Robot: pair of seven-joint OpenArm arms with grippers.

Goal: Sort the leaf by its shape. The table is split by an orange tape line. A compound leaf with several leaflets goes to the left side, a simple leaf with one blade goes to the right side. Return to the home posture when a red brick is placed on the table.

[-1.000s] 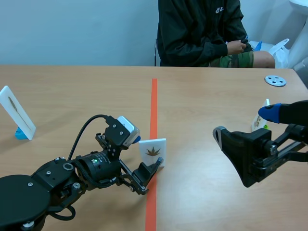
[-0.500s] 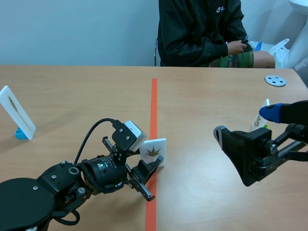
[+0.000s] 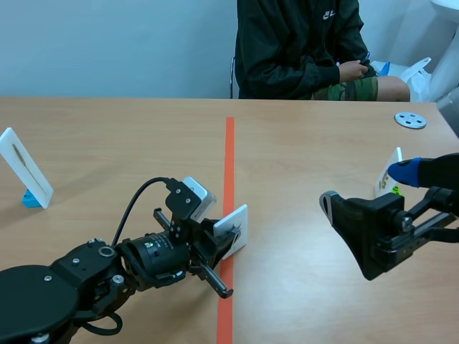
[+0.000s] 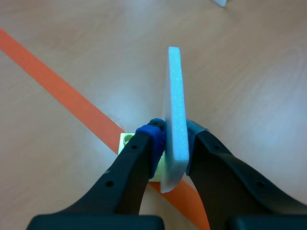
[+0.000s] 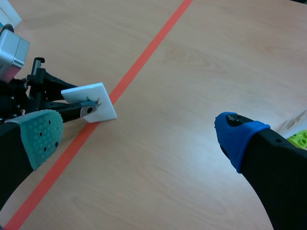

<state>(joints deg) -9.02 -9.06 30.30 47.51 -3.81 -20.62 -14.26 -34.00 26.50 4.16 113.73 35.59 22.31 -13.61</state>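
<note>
A white card [image 3: 237, 226] with a dark leaf picture stands by the orange tape line [image 3: 229, 150], on its right edge. My left gripper [image 3: 226, 234] is shut on it, one finger on each face. In the left wrist view the card [image 4: 175, 110] shows edge-on between the pads, above a pale green brick base [image 4: 125, 143]. The right wrist view shows the card [image 5: 91, 98] with a left finger across the leaf. My right gripper [image 3: 367, 195] hangs open to the right, well away from the card, with nothing between its fingers [image 5: 41, 136].
A second white card [image 3: 25, 168] with a slender leaf stands on a blue base at the far left. Another card [image 3: 387, 178] on a green brick [image 5: 298, 139] stands behind my right gripper. A grey disc [image 3: 410, 120] lies far right. A person [image 3: 301, 50] sits across the table.
My left gripper has moved forward and shut on the card. The card has turned, so its leaf face now points away from the scene camera. The right arm has kept still.
</note>
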